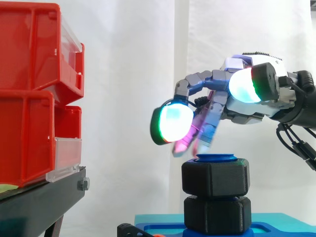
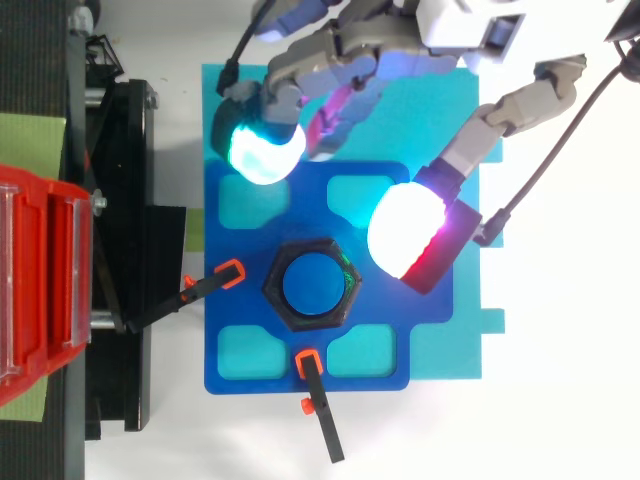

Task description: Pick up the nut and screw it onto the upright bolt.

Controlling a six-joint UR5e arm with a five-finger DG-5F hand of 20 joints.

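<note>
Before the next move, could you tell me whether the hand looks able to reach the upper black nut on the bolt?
Probably yes: the hand hovers open just above the nut at the top of the blue bolt, with nothing between them and free space around it.

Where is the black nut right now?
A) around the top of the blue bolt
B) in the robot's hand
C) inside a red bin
A: the black nut sits around the top of the blue bolt, while the hand hovers above it, holding nothing.
</note>
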